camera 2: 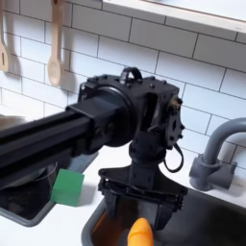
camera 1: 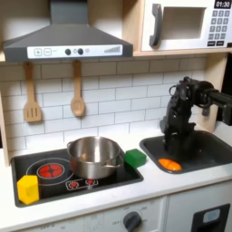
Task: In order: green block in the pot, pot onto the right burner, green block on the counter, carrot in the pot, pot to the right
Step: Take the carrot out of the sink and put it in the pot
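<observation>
The silver pot (camera 1: 95,156) stands on the black stovetop's burner nearer the sink. Just to its right in the first exterior view, the green block (camera 1: 135,158) (camera 2: 69,187) rests at the stovetop's edge by the pale counter (camera 1: 136,186). In the dark sink (camera 1: 205,150) (camera 2: 207,219) lies the orange carrot (camera 1: 169,164) (camera 2: 141,232). My gripper (camera 1: 174,143) (camera 2: 144,208) hangs open right above the carrot, pointing down, its fingers (camera 2: 107,203) spread to either side. I cannot tell whether they touch it.
A yellow block (camera 1: 28,188) sits at the stovetop's front left corner in the first exterior view. A grey faucet (camera 2: 217,159) curves behind the sink. Wooden utensils (camera 1: 77,100) hang on the tiled wall; a hood and microwave (camera 1: 186,25) are overhead.
</observation>
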`<state>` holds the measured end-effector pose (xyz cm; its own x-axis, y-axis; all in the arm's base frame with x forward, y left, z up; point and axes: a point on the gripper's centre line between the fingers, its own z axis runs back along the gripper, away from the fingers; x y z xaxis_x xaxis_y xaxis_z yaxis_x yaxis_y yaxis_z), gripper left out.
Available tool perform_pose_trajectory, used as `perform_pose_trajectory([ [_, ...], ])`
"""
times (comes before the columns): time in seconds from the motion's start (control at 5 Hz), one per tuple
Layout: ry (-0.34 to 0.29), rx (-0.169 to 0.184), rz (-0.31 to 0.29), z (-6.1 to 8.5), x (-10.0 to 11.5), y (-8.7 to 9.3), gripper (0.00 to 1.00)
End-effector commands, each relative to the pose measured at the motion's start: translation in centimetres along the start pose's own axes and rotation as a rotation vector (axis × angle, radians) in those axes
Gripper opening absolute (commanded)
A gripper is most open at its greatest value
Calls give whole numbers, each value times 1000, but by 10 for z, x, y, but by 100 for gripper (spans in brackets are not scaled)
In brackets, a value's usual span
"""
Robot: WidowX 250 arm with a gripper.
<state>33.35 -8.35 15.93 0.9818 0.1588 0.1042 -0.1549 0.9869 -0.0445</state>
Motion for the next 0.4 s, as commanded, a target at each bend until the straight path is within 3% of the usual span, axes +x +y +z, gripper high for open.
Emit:
perform_pose_trajectory([
  [0.0, 20, 27, 47, -20, 11, 0, 100],
  [0.2, 30, 41, 53, -30, 13, -4, 100],
])
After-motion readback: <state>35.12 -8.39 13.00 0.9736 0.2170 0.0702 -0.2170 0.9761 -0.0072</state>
